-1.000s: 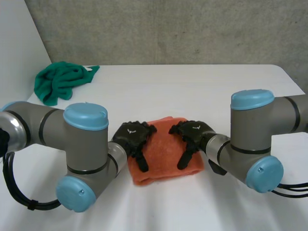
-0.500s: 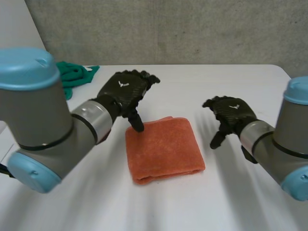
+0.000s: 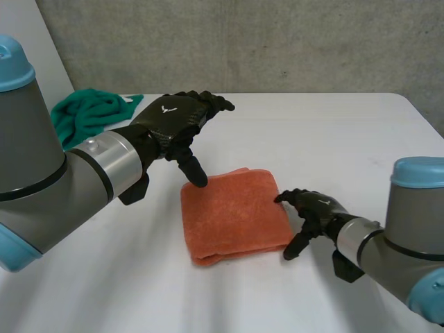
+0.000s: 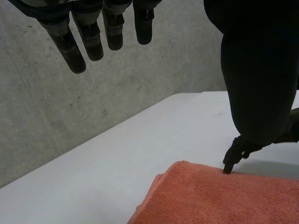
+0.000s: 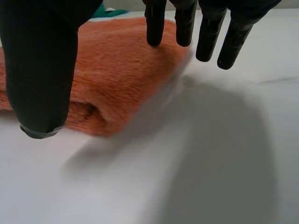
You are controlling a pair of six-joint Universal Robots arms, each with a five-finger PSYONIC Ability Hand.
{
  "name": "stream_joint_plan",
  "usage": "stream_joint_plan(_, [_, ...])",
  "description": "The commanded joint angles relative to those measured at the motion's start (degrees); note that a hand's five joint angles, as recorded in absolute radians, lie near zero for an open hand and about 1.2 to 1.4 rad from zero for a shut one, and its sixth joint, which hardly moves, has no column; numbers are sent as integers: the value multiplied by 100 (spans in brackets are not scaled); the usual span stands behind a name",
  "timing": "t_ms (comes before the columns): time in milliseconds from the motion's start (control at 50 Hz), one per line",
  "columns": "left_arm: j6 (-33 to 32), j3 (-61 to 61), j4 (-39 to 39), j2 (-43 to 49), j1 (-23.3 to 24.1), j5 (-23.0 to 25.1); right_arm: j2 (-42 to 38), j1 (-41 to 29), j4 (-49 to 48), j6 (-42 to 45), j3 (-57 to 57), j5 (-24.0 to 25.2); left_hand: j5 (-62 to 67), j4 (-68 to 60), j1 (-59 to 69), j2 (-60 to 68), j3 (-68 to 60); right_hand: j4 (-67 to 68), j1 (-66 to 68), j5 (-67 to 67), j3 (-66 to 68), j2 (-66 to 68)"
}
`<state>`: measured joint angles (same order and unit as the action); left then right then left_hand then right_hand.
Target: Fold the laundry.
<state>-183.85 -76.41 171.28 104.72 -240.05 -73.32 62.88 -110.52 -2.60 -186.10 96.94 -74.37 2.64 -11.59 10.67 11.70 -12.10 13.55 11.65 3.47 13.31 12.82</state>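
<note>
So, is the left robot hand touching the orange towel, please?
Apart. The left wrist view shows the left robot hand hanging clear above the orange towel, with table visible between.

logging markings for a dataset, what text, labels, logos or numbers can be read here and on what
No readable words or numbers anywhere.
left hand: a small white emblem on its back, a sign without letters.
orange towel, green cloth: no label showing.
</note>
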Motion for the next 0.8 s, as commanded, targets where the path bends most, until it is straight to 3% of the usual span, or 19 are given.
stream_joint_plan(20, [-2, -6, 11, -4, 2, -7, -364, -303, -39, -40, -412, -60, -159, 53, 38, -65, 105, 410, 600, 418, 434, 483])
stream_joint_plan(320, [16, -32, 38, 40, 2, 2, -865, -611, -39, -312, -931, -60, -159, 53, 38, -65, 105, 1368, 1558, 1376, 1393, 1441])
stream_joint_plan(440, [16, -49, 38, 49, 2, 2, -1252, -673, -30, -312, -1431, -341, -159, 53, 38, -65, 105, 4004, 4195, 4012, 4029, 4078])
stream_joint_plan(460, [16, -50, 38, 49, 2, 2, -1322, -673, -30, -312, -1571, -463, -142, 36, 55, -48, 88, 5425, 5615, 5433, 5450, 5498])
stream_joint_plan(500, [16, -58, 38, 49, 2, 2, -1349, -664, -21, -295, -1704, -578, -142, 36, 55, -48, 88, 6640, 6830, 6648, 6665, 6713])
stream_joint_plan(680, [16, -67, 38, 58, 2, -7, -1822, -567, 49, -216, -3109, -763, -142, 36, 55, -48, 88, 6645, 6835, 6653, 6669, 6718])
stream_joint_plan(800, [16, -76, 38, 66, 2, -7, -2613, 3, 400, 258, -4638, -790, -142, 36, 55, -48, 88, 6645, 6835, 6653, 6669, 6718])
